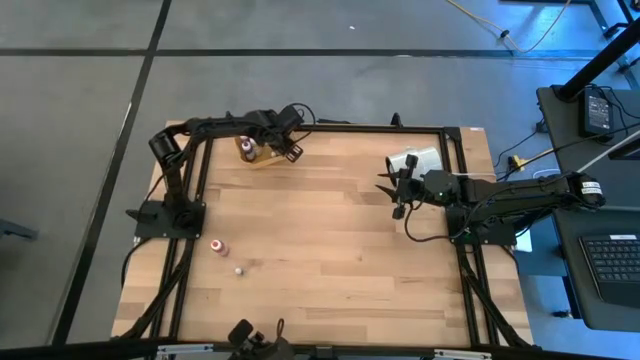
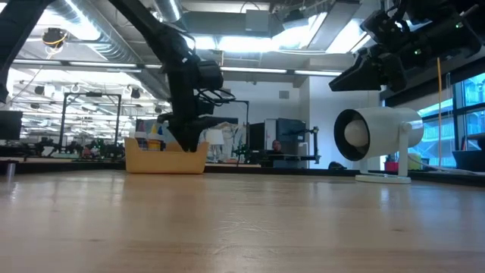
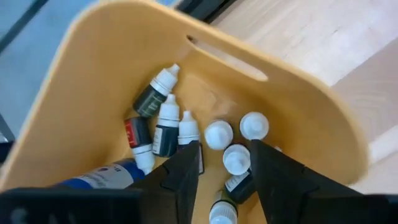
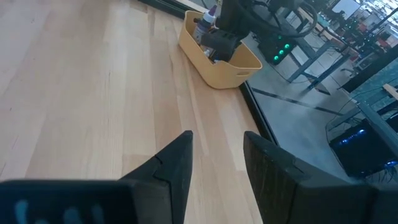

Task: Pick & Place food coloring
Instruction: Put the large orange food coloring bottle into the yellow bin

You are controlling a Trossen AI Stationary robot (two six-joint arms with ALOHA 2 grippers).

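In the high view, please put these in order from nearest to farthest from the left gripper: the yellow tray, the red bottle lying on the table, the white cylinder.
1. The yellow tray: the left gripper is right at it, at the table's far edge.
2. The red bottle: on the bare table, near the left arm's base.
3. The white cylinder: across the table, beside the right gripper.

I'm running this in a robotics lab/workshop: open industrial hall w/ exposed ceiling ducts, strip lights, equipment racks behind the bench, concrete floor, laptop & cables beside the framed wooden table.
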